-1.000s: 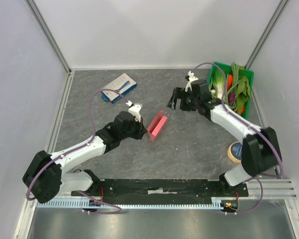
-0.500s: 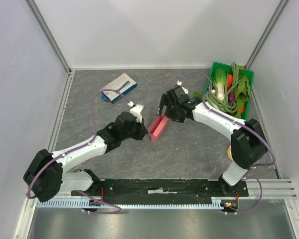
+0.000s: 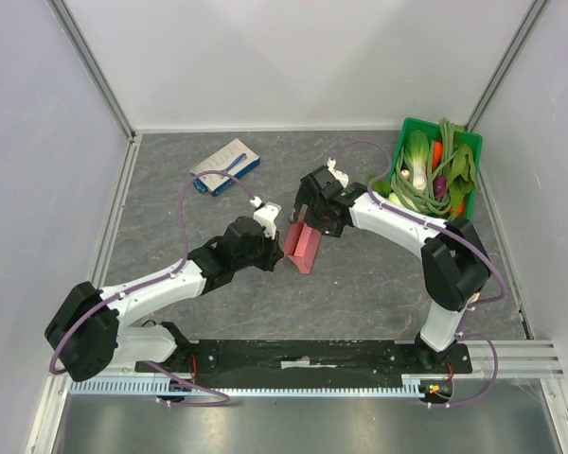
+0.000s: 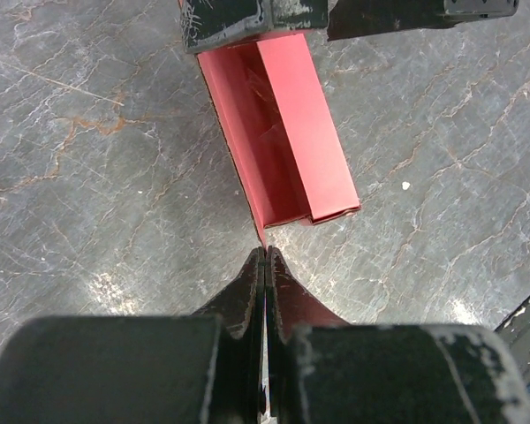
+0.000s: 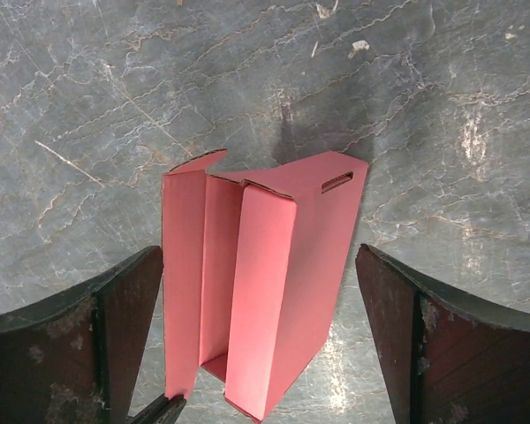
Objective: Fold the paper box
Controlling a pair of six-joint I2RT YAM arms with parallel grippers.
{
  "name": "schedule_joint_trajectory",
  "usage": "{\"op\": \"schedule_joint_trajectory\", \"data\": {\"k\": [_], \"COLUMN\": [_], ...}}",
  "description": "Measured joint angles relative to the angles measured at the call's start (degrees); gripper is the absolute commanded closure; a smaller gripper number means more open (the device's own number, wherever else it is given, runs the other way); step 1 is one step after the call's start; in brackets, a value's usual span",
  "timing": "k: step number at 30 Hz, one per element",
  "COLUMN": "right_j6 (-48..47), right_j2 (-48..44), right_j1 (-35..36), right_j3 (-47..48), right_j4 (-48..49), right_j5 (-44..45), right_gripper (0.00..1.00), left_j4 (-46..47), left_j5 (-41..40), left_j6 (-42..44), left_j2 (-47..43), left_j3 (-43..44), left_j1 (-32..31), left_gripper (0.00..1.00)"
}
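The paper box [image 3: 304, 251] lies mid-table [image 3: 360, 284], partly folded, its walls raised into an open trough. The left gripper [image 4: 265, 258] is pressed together on the box's thin near wall edge. The right gripper [image 5: 258, 256] is spread wide astride the box's far end, fingers [image 5: 115, 327] clear of both sides. A white-and-blue box [image 3: 225, 166] sits far left, and a green vegetable crate [image 3: 470, 140] far right.

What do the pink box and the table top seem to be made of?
The paper box: probably thin matte card; sheet-thin walls, sharp creases, a cut slot. The table: grey stone-look surface with pale veins, slight sheen; real stone or printed laminate, I cannot tell.
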Motion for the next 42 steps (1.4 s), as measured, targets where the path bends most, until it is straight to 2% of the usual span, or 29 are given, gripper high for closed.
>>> {"op": "schedule_joint_trajectory", "data": {"k": [22, 26, 29, 31, 32, 33, 34, 35, 37, 38, 39, 40, 41, 42], "right_j6": [0.0, 2.1, 4.4, 5.5, 6.3, 6.8, 7.5, 8.2, 9.9, 10.8, 11.4, 12.4, 12.9, 13.6], "right_j2": [-2.7, -2.7, -2.7, -2.7, -2.7, -2.7, -2.7, -2.9, -3.6, -4.2, -4.7, -5.4, -6.0, -7.0], "right_j1": [2.2, 2.3, 2.5, 2.6, 2.7, 2.8, 2.8, 2.9, 3.0, 3.0, 3.0, 3.0, 3.0, 3.0], "right_j3": [-0.7, -2.3, -4.1, -4.6, -5.0, -5.2, -5.6, -6.1, -7.7, -8.7, -9.4, -10.4, -11.2, -12.2], "right_j4": [-2.6, -1.5, -1.0, -0.6, -0.3, 0.0, 0.8, 1.5, 3.2, 4.1, 4.9, 5.8, 6.3, 6.7], "right_j5": [4.5, 3.8, 3.4, 3.1, 3.0, 2.7, 2.4, 2.2, 1.7, 1.6, 1.4, 1.4, 1.4, 1.3], "right_gripper": [0.02, 0.07, 0.13, 0.26, 0.28, 0.37, 0.38, 0.45, 0.51, 0.58, 0.61, 0.65, 0.73, 0.77], "left_j4": [-2.0, -2.0, -1.9, -1.9, -1.8, -1.9, -1.9, -1.9, -1.9, -1.9, -1.7, -1.2, -0.8, -0.5], "left_j5": [-3.7, -4.6, -5.4, -6.2, -6.5, -6.9, -7.3, -7.6, -7.6, -7.5, -7.3, -7.0, -6.8, -6.2], "left_j6": [1.9, 2.4, 3.2, 3.9, 4.2, 4.5, 4.8, 5.0, 5.4, 5.5, 5.5, 5.5, 5.5, 5.2], "left_j2": [0.2, 0.2, 0.2, 0.2, 0.2, 0.2, 0.3, 0.4, 0.6, 0.7, 0.7, 0.7, 0.6, 0.2], "left_j3": [1.0, 1.1, 1.1, 1.2, 1.2, 1.3, 1.3, 1.3, 1.3, 1.3, 1.3, 1.3, 1.3, 1.3], "left_j1": [-2.0, -2.5, -3.4, -4.2, -4.6, -5.0, -5.4, -5.7, -6.1, -6.2, -6.3, -6.3, -6.3, -6.3], "left_gripper": [0.98, 0.98, 0.98, 0.98, 0.97, 0.97, 0.95, 0.91, 0.84, 0.74, 0.69, 0.58, 0.53, 0.49]}}
